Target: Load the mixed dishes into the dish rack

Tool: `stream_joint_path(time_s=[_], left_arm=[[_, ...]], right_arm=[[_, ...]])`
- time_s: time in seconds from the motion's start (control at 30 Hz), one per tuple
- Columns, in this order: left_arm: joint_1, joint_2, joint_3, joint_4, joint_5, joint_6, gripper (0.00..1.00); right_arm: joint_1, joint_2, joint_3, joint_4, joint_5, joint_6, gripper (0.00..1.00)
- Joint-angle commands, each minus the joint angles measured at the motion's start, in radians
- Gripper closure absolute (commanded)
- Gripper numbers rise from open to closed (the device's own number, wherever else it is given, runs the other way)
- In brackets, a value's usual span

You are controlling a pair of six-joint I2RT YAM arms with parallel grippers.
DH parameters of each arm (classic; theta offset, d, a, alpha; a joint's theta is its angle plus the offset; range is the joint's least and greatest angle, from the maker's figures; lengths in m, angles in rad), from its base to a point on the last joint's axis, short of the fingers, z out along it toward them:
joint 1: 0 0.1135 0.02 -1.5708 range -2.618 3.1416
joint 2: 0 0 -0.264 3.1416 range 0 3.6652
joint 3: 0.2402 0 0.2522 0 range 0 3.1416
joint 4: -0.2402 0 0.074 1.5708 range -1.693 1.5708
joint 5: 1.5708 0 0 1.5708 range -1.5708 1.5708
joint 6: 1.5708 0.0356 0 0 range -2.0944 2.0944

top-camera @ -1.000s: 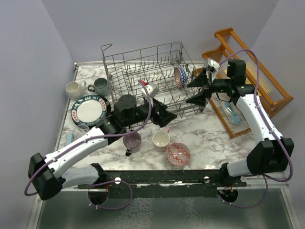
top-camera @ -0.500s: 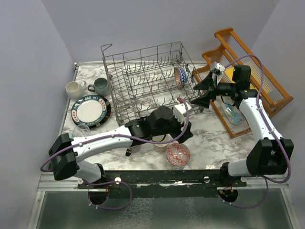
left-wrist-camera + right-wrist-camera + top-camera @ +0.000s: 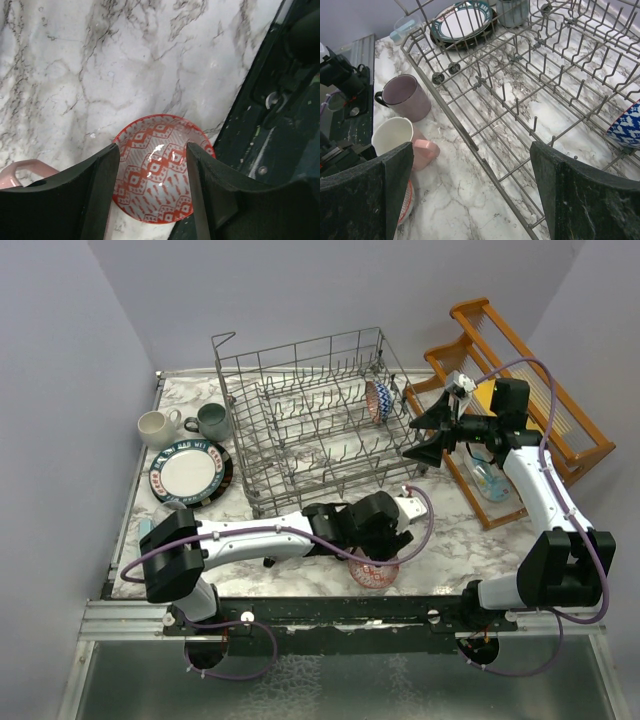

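A red-and-white patterned bowl (image 3: 160, 175) sits upright on the marble near the table's front edge (image 3: 372, 572). My left gripper (image 3: 152, 146) (image 3: 381, 545) hangs right over it, open. Its left finger (image 3: 97, 190) covers the bowl's left rim and its right finger (image 3: 212, 190) stands over the right side. The grey wire dish rack (image 3: 300, 425) (image 3: 456, 125) holds a blue-and-red patterned bowl (image 3: 378, 400) (image 3: 627, 127) on edge. My right gripper (image 3: 424, 436) (image 3: 471, 147) is open and empty at the rack's right front corner. The purple mug (image 3: 405, 97) and the cream mug (image 3: 394, 136) with a pink handle stand in front of the rack.
At the back left stand a white mug (image 3: 154, 425), a grey-green mug (image 3: 213, 420) and the dark-rimmed plate (image 3: 189, 471). An orange-brown wooden rack (image 3: 520, 365) lines the right side, with a clear tray (image 3: 489, 480) beside it. The black front rail (image 3: 280, 125) runs next to the bowl.
My left arm has swung right and toward the front, from the rack's front over the mugs to above the red bowl, its jaws narrowing. The right gripper has drifted slightly right.
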Motion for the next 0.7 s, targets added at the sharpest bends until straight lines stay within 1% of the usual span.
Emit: stream_joint_path(time_s=[0.0, 0.13, 0.2, 0.27, 0.33, 0.4, 0.67], left_arm=[[-0.002, 0.021, 0.039, -0.060, -0.082, 0.158, 0.42], [0.009, 0.064, 0.082, -0.127, -0.031, 0.350, 0.40], [0.018, 0.098, 0.125, -0.187, -0.010, 0.409, 0.38], [0.039, 0.146, 0.179, -0.252, 0.040, 0.447, 0.38], [0.057, 0.178, 0.233, -0.304, 0.096, 0.466, 0.38], [0.069, 0.190, 0.250, -0.324, 0.136, 0.484, 0.38], [0.104, 0.211, 0.272, -0.346, 0.154, 0.511, 0.38]], right_arm=[[-0.009, -0.010, -0.013, 0.036, -0.006, 0.006, 0.00], [-0.011, -0.010, -0.017, 0.039, -0.001, 0.004, 0.00], [-0.014, -0.012, -0.019, 0.038, -0.001, 0.005, 0.00], [-0.016, -0.013, -0.021, 0.038, -0.002, 0.003, 0.01], [-0.019, -0.014, -0.023, 0.038, 0.000, 0.003, 0.00], [-0.022, -0.014, -0.022, 0.035, 0.003, 0.000, 0.00], [-0.031, -0.013, -0.020, 0.029, 0.000, -0.008, 0.00]])
